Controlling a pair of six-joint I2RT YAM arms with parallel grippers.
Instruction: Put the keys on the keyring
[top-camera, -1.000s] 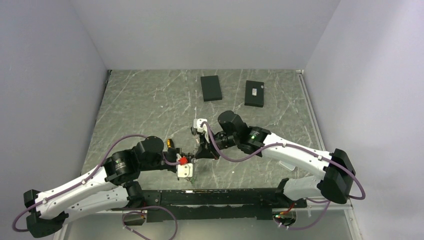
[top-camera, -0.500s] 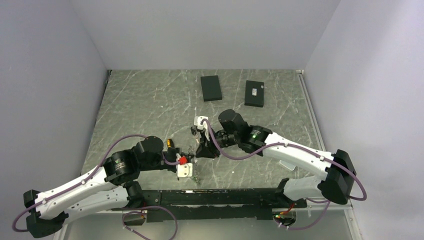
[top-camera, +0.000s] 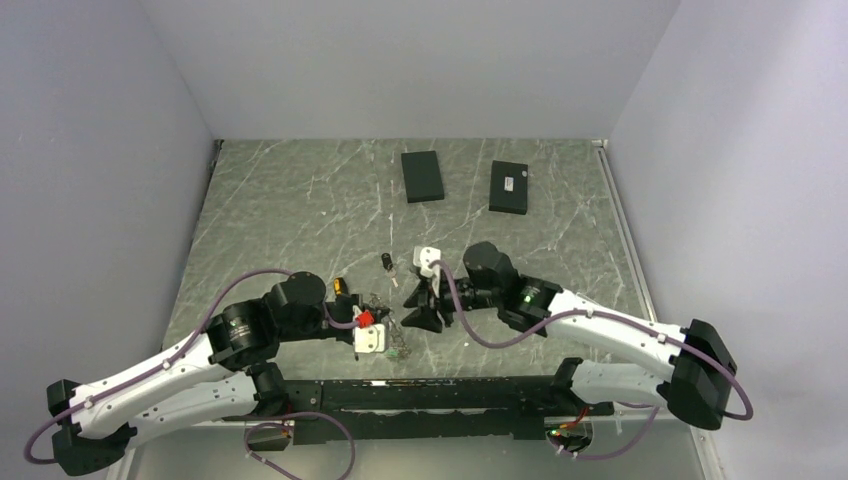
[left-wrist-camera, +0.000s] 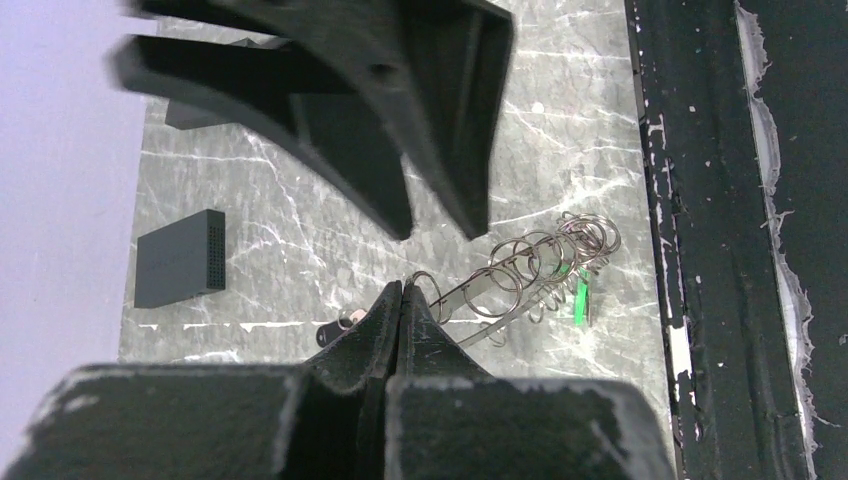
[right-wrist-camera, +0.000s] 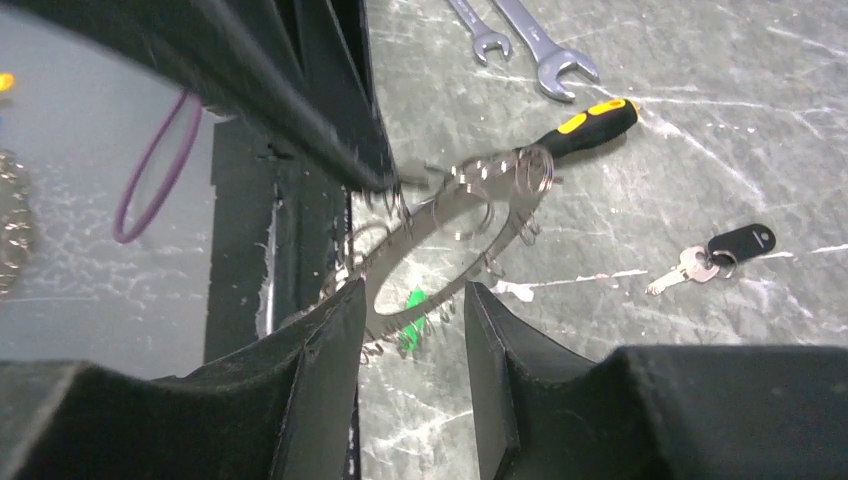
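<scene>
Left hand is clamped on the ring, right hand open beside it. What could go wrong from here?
1. The left hand pinches the keyring only at its rim, so it could swing or slip when pushed.
2. The right hand stands open close by; it could snag the small loops on the ring.
3. The keys lie flat on the table, apart from the ring: probably a hard pick.

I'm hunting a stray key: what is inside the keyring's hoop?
Through the keyring only marble table and its green tag show, no key. The right gripper's fingers cover its near end.
</scene>
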